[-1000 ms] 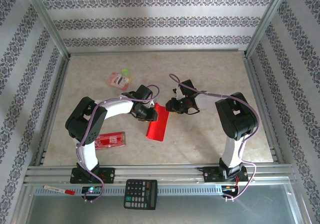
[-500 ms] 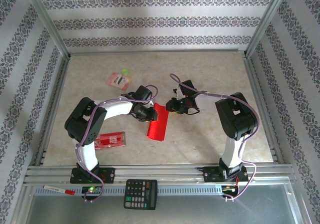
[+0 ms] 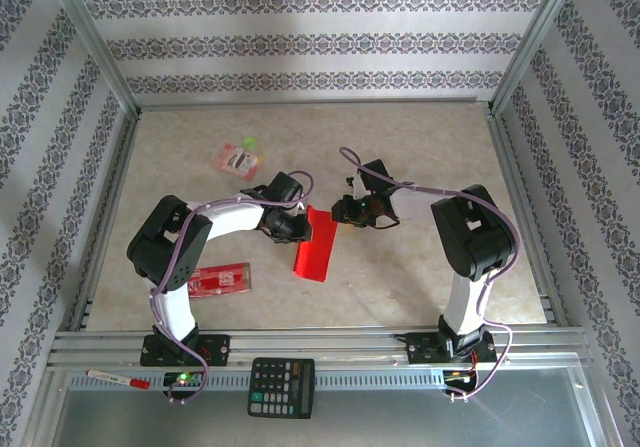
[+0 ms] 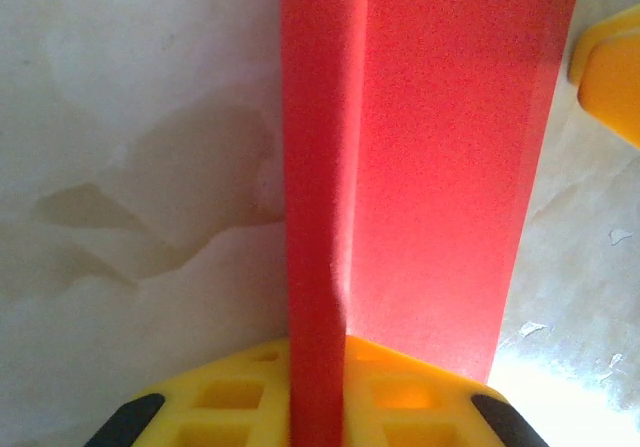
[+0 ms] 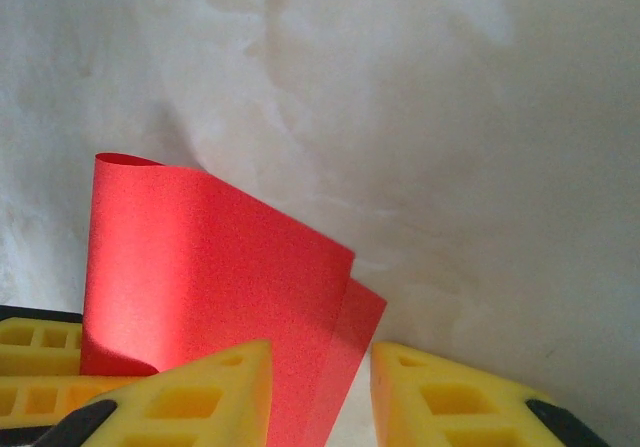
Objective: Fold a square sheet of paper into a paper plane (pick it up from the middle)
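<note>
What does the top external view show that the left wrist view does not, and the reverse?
Top external adds: the left arm and right arm whole, a calculator on the near rail, a red packet and a pink packet.
Left wrist adds: a close look at the left end effector, its yellow fingers flanking a raised fold.
Both: the red sheet of paper on the marbled table.

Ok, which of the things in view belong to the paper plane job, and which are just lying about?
Belongs to the job:
- red sheet of paper, already folded over, at mid table

Just lying about:
- red packet with white print, near left of the table
- pink and green packet, far left
- calculator, on the front rail
- marker, on the front rail
</note>
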